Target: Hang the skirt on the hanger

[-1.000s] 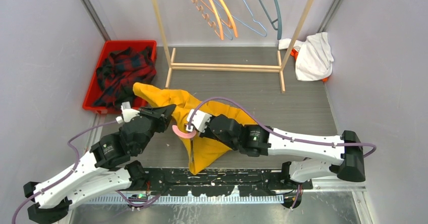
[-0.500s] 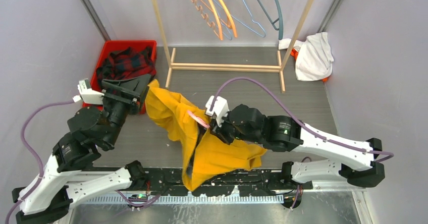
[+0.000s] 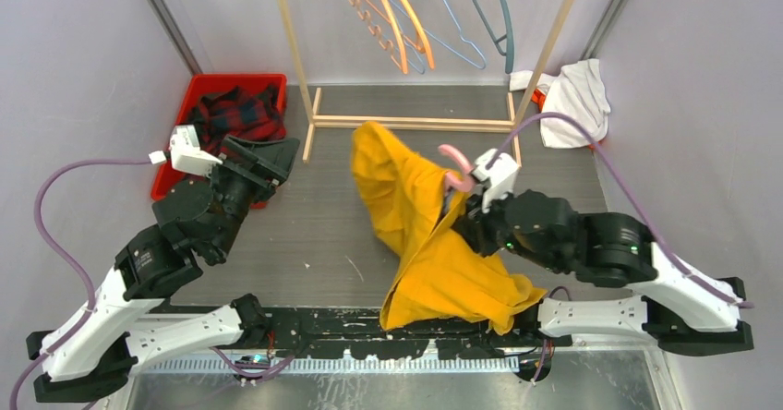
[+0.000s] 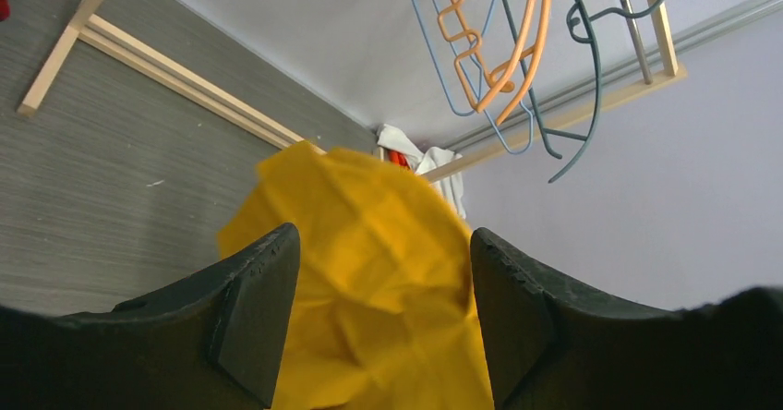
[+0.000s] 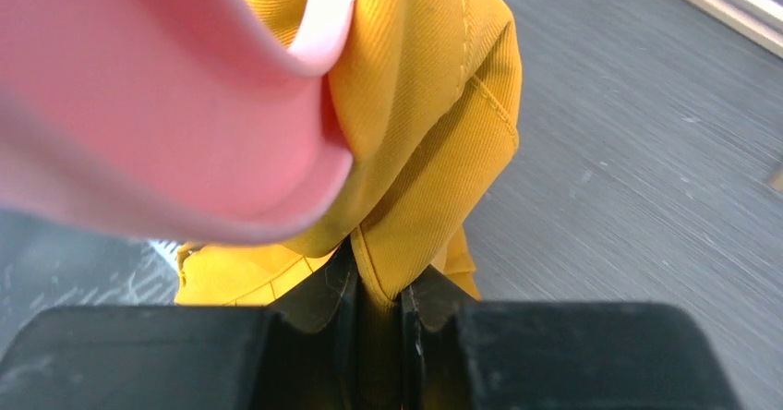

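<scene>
Starting at the left of the top view, my left gripper [image 3: 268, 156] hovers beside the red bin [image 3: 231, 79], jaws spread wide with nothing between them. Its wrist camera faces the skirt [image 3: 429, 244], which lies to its right, well apart. The yellow cloth fills mid-frame, its long axis slanting from upper centre down to lower right. My right gripper [image 3: 473, 209] is pinched tight on a fold of it, just below the hook of the pink hanger [image 3: 452, 159]. I judge the free upper corner is the left arm's to reach for.
</scene>
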Robot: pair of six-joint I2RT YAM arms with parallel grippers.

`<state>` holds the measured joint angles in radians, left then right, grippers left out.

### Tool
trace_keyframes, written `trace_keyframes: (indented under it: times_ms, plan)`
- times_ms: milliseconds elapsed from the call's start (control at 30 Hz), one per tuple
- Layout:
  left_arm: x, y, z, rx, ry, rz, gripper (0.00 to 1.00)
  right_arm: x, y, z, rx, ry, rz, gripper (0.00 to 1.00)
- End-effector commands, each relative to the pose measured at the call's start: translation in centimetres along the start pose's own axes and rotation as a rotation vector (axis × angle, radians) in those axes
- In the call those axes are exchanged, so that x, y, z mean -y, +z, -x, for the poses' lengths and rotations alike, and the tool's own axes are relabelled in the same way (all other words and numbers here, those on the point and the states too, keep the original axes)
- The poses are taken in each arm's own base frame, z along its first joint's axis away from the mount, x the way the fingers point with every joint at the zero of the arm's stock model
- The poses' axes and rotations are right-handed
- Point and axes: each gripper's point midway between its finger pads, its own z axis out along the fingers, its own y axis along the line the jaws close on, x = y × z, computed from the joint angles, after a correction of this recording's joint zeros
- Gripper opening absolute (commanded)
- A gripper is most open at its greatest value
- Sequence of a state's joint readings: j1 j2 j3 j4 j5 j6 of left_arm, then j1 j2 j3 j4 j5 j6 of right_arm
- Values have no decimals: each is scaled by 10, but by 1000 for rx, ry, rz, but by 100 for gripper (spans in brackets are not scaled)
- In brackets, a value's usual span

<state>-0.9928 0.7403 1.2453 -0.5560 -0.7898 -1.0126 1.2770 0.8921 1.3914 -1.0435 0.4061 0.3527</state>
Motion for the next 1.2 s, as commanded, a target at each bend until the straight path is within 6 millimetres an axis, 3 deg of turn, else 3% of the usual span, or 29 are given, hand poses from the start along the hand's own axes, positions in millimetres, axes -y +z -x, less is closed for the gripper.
trace_keyframes:
  times_ms: [0,133,200,367,500,567,633,767,900,1033,1167]
  plan:
    - [-1,-2,9,30,44,-3,68,51,-44,41,203,188,-209,1]
    - [-5,1,-1,2,110,-4,68,84,-70,45,251,240,-351,1]
    - [-5,2,-11,-42,157,-5,75,93,-76,46,264,253,-399,1]
    - [-17,6,-44,-169,249,33,81,87,-64,46,227,242,-415,1]
    - [-27,9,-78,-268,263,24,84,115,-79,44,243,242,-588,1]
    - [-31,10,-95,-317,279,12,92,114,-83,47,259,261,-567,1]
    - [-39,11,-113,-364,293,7,94,115,-82,44,255,264,-575,1]
    - [-51,13,-135,-422,319,24,95,102,-53,38,210,212,-574,1]
    - [-55,14,-144,-452,333,32,95,87,-6,33,94,161,-546,1]
    - [-58,11,-143,-449,325,31,95,94,36,25,27,206,-492,1]
    - [-64,7,-141,-444,323,35,95,110,65,13,-36,291,-418,1]
